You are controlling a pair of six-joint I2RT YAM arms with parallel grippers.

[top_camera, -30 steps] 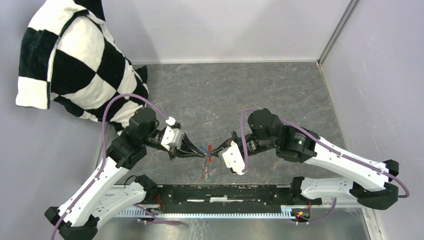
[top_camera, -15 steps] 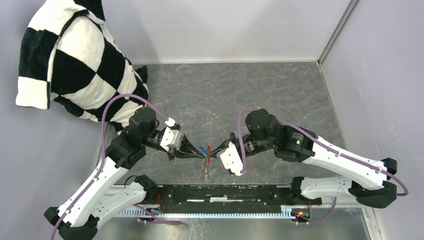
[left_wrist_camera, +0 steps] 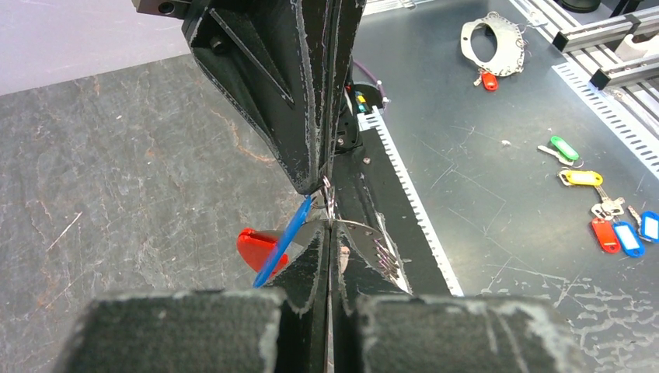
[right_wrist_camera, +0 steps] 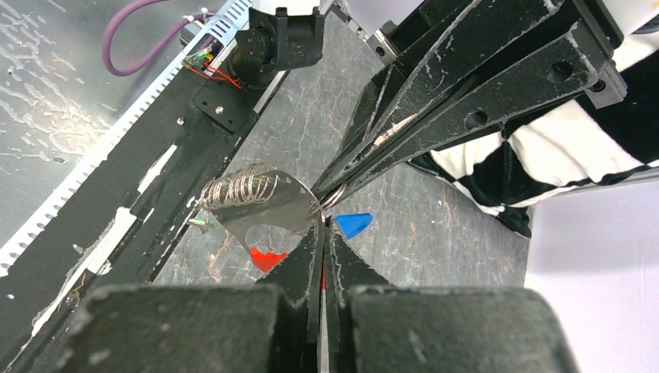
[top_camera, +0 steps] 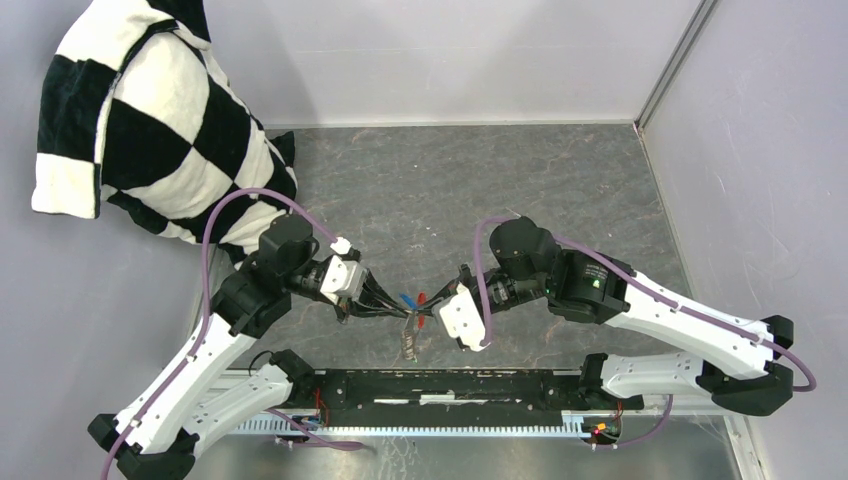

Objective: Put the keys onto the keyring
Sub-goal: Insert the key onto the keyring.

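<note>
At the near middle, I am squeezing left gripper (left_wrist_camera: pixel 327 233) and right gripper (right_wrist_camera: pixel 322 227) shut, tips meeting at the keyring (right_wrist_camera: pixel 252 203), the blue key (left_wrist_camera: pixel 282 242) lying left-to-right by the left tip; which grips what I cannot tell.

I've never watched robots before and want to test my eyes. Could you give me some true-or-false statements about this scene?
1. The left gripper and right gripper are both shut, tips close together. True.
2. The blue key lies far from both grippers. False: the blue key sits right at their tips.
3. The leaf-shaped tag there is yellow. False: the tag is red.
4. A black-and-white checkered cushion sits at the far left. True.
</note>
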